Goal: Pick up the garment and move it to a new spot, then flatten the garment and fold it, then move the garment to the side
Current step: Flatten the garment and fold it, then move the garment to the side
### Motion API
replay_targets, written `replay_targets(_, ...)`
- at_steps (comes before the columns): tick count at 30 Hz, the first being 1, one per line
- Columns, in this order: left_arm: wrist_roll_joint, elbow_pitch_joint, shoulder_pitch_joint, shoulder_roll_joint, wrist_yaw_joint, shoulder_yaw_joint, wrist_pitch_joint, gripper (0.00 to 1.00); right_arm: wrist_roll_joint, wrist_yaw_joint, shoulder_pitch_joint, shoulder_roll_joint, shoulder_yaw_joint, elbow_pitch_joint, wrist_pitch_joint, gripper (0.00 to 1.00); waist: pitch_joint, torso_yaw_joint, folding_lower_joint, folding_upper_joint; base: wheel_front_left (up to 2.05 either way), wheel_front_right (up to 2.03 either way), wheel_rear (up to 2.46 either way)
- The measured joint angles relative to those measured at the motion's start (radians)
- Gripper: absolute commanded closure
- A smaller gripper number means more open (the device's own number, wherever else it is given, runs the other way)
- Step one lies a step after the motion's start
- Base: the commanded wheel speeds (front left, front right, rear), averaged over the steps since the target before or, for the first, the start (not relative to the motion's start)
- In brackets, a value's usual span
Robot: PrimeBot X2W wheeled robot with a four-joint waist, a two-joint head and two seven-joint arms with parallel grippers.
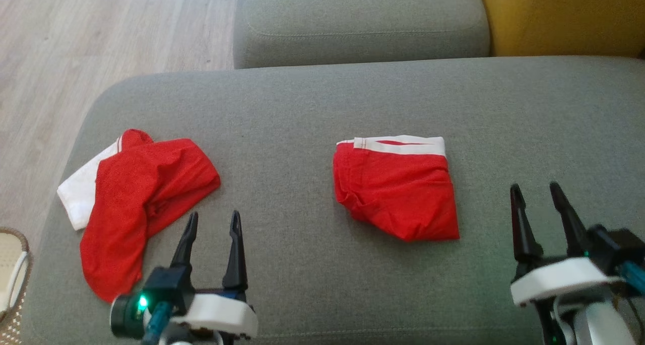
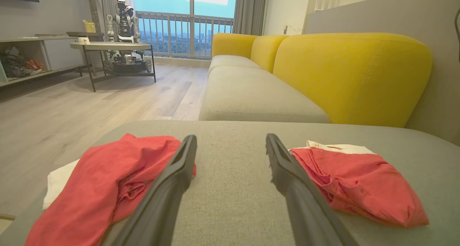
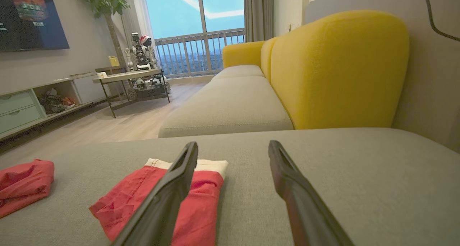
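Two red garments with white waistbands lie on the grey sofa cushion (image 1: 312,103). One garment (image 1: 136,204) is crumpled at the left, also in the left wrist view (image 2: 100,188) and at the left edge of the right wrist view (image 3: 21,185). The other, a folded garment (image 1: 398,189), lies in the middle (image 2: 359,185) (image 3: 194,199). My left gripper (image 1: 211,224) hovers open just right of the crumpled one, holding nothing (image 2: 231,145). My right gripper (image 1: 535,193) stands open and empty to the right of the folded one (image 3: 233,152).
A second grey seat cushion (image 1: 358,22) and a yellow backrest (image 1: 564,17) lie beyond. Wooden floor (image 1: 75,43) runs along the left edge, with a wicker basket (image 1: 12,274) at the lower left. A low table with another robot (image 2: 122,27) stands far across the room.
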Motion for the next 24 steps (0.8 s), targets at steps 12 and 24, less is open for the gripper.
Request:
replay_targets(12,0.007,-0.015,0.037,0.001,0.020,-0.015,0.000,0.00,0.048,0.000,0.069,0.010,0.007,-0.017,0.000,0.00,0.000,0.001,0.0001,0.0000,0.00,0.00,0.00)
replay_targets(24,0.010,-0.015,0.035,0.001,0.015,-0.028,0.000,0.00,0.036,0.000,0.044,0.010,0.007,0.058,0.002,0.00,0.032,0.035,0.0001,0.0000,0.00,0.00,0.00)
